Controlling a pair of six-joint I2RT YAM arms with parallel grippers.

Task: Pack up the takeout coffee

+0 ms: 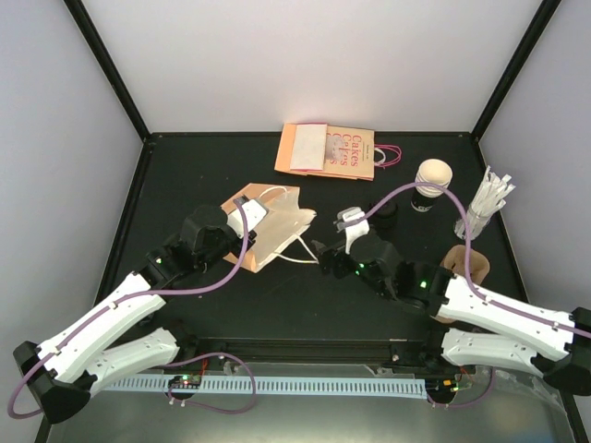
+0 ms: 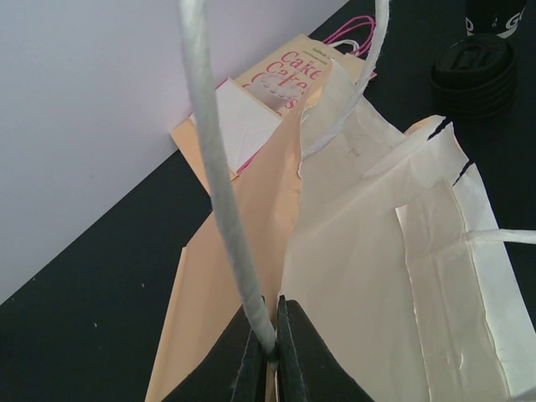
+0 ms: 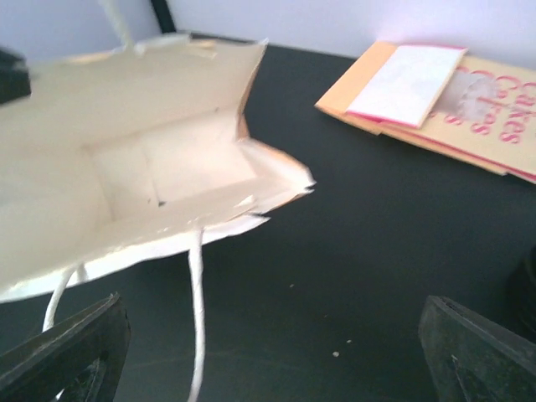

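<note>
A stack of takeout coffee cups point(image 1: 431, 185) stands upright and uncovered at the back right, black outside and cream inside; only its base point(image 2: 494, 15) shows in the left wrist view. Black lids point(image 1: 383, 210) point(image 2: 473, 69) sit stacked just left of it. A peach paper bag point(image 1: 277, 221) point(image 2: 377, 276) is held up off the table, mouth toward the right arm, its cream inside point(image 3: 159, 167) showing. My left gripper point(image 1: 257, 221) point(image 2: 270, 343) is shut on the bag's white cord handle point(image 2: 226, 193). My right gripper point(image 1: 320, 258) point(image 3: 272, 360) is open and holds nothing, just in front of the bag's mouth, with the other cord handle point(image 3: 195, 318) lying between its fingers.
A stack of flat printed bags point(image 1: 328, 150) point(image 3: 444, 92) point(image 2: 285, 79) lies at the back centre. A bundle of white wrapped straws point(image 1: 487, 205) stands at the right. A brown pulp cup carrier point(image 1: 466, 263) sits beside the right arm. Walls close in the black table point(image 1: 277, 305).
</note>
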